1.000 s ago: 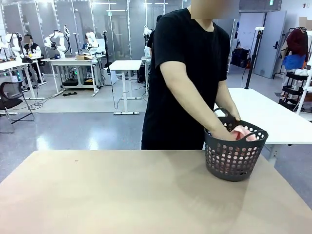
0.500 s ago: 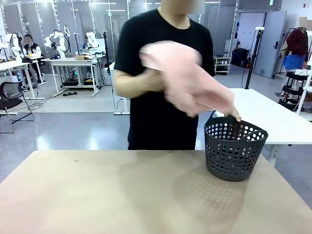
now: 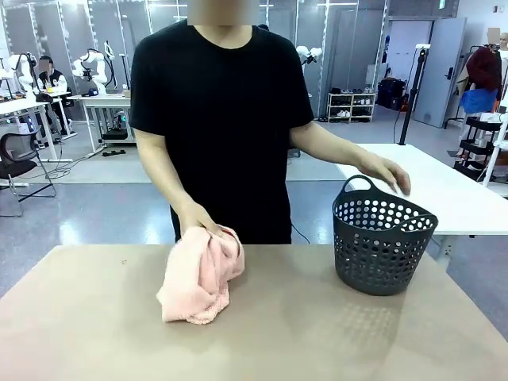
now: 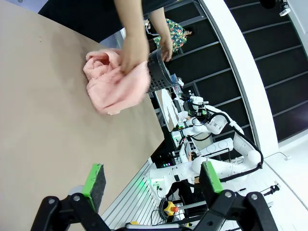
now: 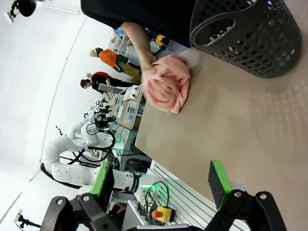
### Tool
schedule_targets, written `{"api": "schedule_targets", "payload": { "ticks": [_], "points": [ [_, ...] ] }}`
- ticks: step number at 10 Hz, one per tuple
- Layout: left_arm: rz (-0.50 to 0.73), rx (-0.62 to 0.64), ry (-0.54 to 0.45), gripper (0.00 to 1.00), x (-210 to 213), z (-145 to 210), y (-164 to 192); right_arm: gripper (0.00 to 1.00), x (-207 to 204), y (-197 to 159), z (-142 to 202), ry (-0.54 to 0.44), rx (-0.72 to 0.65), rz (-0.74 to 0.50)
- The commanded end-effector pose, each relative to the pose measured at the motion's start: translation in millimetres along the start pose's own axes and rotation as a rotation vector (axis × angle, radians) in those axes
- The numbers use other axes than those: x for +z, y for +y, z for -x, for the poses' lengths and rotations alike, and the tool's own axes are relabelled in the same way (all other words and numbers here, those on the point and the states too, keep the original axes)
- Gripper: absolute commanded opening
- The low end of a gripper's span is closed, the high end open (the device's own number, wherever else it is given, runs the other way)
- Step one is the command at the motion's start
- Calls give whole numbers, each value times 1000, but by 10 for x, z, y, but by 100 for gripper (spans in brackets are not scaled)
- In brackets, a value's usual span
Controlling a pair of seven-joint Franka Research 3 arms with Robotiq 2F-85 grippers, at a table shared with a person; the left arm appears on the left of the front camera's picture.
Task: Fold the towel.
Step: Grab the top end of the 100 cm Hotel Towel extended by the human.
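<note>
The salmon-pink towel [image 3: 200,276] lies bunched on the tan table [image 3: 95,333], left of centre near the far edge. The person's hand [image 3: 197,218] rests on its top and grips it. The towel [image 4: 114,84] appears crumpled under that hand in the left wrist view, and the towel [image 5: 167,84] looks the same in the right wrist view. My left gripper [image 4: 151,180] is open, well back from the towel, with nothing between its green pads. My right gripper [image 5: 162,180] is open too, empty and far from the towel.
A dark grey perforated basket [image 3: 382,238] stands on the table's right side, and the person's other hand [image 3: 389,173] hovers above its handle. Basket [image 5: 245,36] sits well away from the towel. The person stands at the far edge. Broad bare tabletop lies toward me.
The person lifted the towel out of the basket, swung it across to the left and set it down bunched on the table. The other hand let go of the basket.
</note>
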State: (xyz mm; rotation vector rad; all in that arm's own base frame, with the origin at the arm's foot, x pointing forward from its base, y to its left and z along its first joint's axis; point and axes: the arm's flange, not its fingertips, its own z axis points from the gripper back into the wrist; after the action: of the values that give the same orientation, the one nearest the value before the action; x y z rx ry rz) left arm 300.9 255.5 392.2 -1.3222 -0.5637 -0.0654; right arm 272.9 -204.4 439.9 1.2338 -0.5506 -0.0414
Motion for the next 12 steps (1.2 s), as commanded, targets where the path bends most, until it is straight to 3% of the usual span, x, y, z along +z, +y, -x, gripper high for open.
{"api": "schedule_targets", "payload": {
  "ticks": [1,12],
  "points": [
    [7,-1,4,100,12,16,-3,100,13,0,-10,-6,9,-15],
    [7,-1,4,100,12,16,-3,100,13,0,-10,-6,9,-15]
  ]
}}
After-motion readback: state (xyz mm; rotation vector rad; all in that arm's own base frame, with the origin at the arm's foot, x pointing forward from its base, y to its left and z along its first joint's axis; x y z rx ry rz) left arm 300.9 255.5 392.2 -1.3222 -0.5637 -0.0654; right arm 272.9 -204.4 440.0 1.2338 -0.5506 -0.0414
